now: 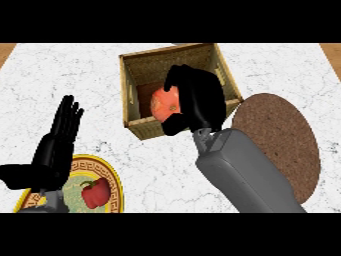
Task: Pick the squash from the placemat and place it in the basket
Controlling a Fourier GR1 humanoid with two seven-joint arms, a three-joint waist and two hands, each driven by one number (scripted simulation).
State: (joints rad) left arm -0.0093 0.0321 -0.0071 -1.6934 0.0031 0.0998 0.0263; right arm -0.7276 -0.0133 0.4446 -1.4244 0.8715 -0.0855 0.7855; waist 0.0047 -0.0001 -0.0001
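Right robot hand (196,97), fingers and thumb curled round the squash (165,102), holds it over the basket (140,62) opening beneath the palm; release is probably best made low and centred, clear of the walls.

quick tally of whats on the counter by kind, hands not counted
Vegetables: 2 (orange round squash, red bell pepper)
Square wicker baskets: 1
Round yellow-rimmed plates: 1
Round brown placemats: 1
Total: 5

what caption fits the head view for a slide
Right hand holding the squash over the basket, left hand resting open by a plate
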